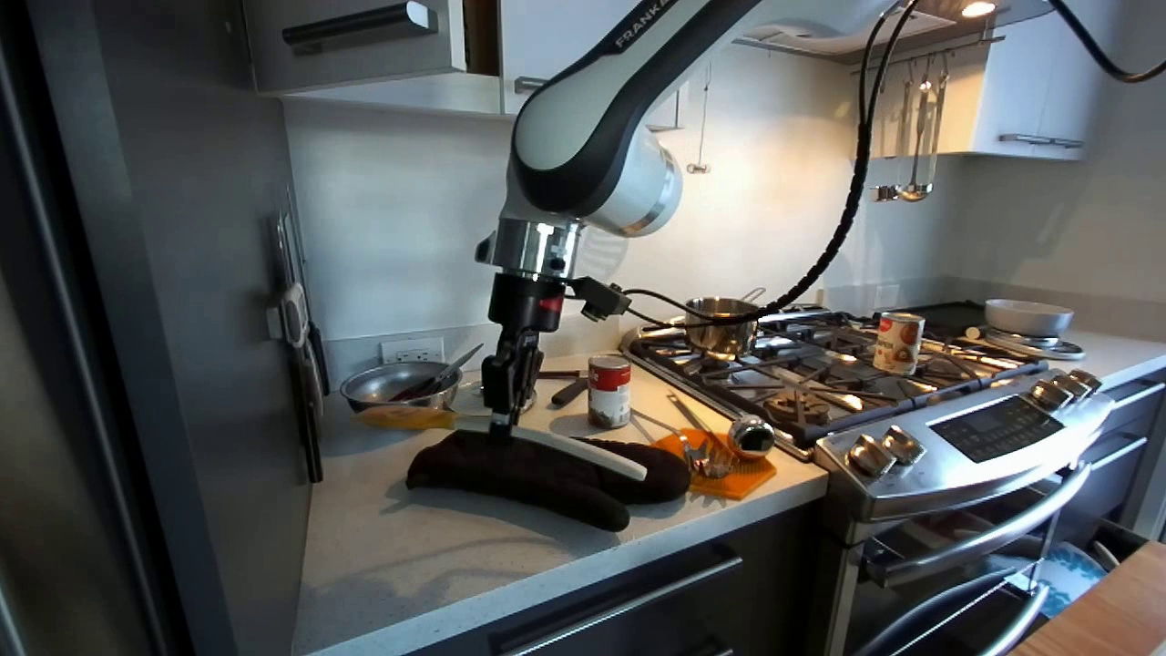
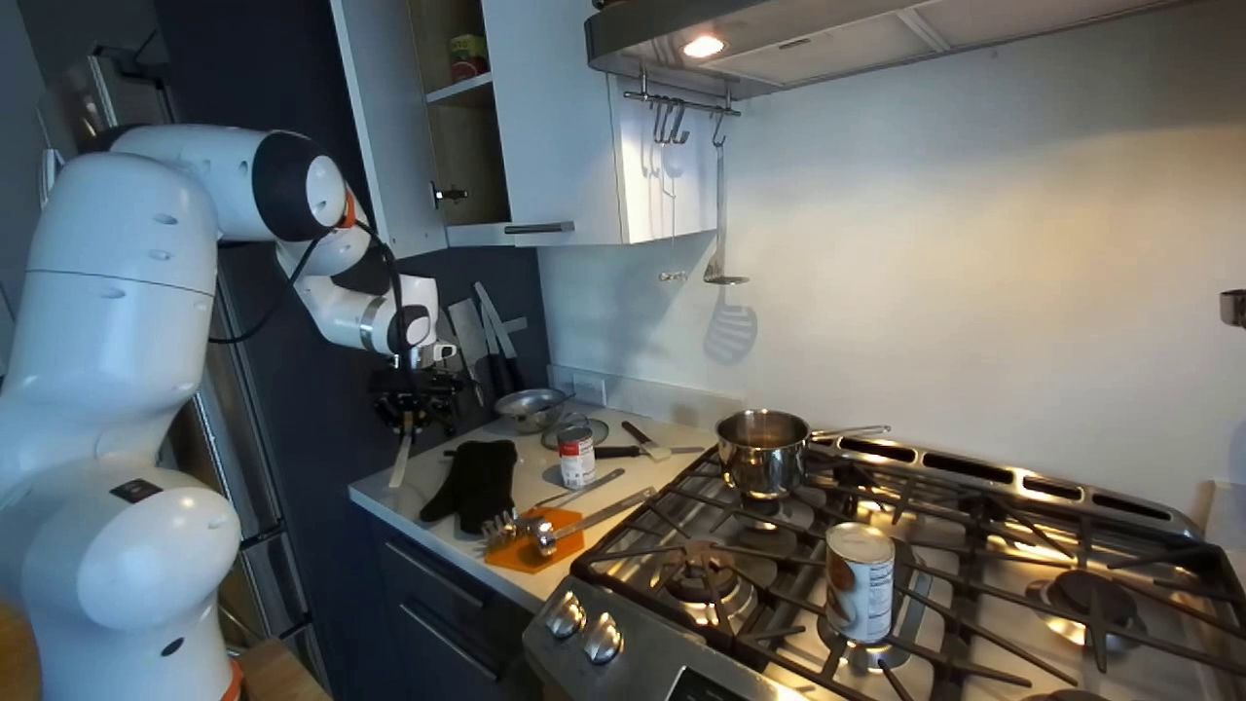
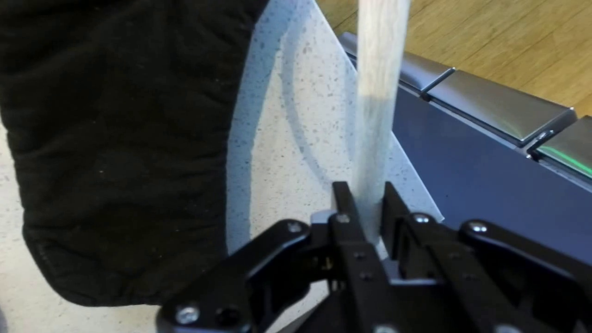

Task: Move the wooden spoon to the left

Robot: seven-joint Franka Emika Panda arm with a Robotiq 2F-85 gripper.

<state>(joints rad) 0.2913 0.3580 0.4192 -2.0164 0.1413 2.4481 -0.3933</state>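
My gripper point(image 1: 501, 428) is shut on the pale handle of the wooden spoon point(image 1: 583, 447) and holds it above the counter. In an exterior view the amber-orange bowl points left and the handle end points right, over the dark mitt point(image 1: 537, 478). In another exterior view the handle point(image 2: 400, 461) sticks out below the gripper point(image 2: 409, 419), left of the mitt point(image 2: 484, 482); the spoon's bowl is hidden there. In the wrist view the handle point(image 3: 380, 60) runs up from between the fingertips point(image 3: 363, 192), with the mitt point(image 3: 125, 152) lying to its left.
A metal bowl point(image 1: 364, 392) with utensils stands by the back wall. A red-and-white can point(image 1: 608, 392) stands behind the mitt. An orange mat point(image 1: 729, 483) holds metal utensils near the stove point(image 1: 911, 492). A dark tall cabinet side point(image 1: 209, 319) borders the counter point(image 1: 383, 565).
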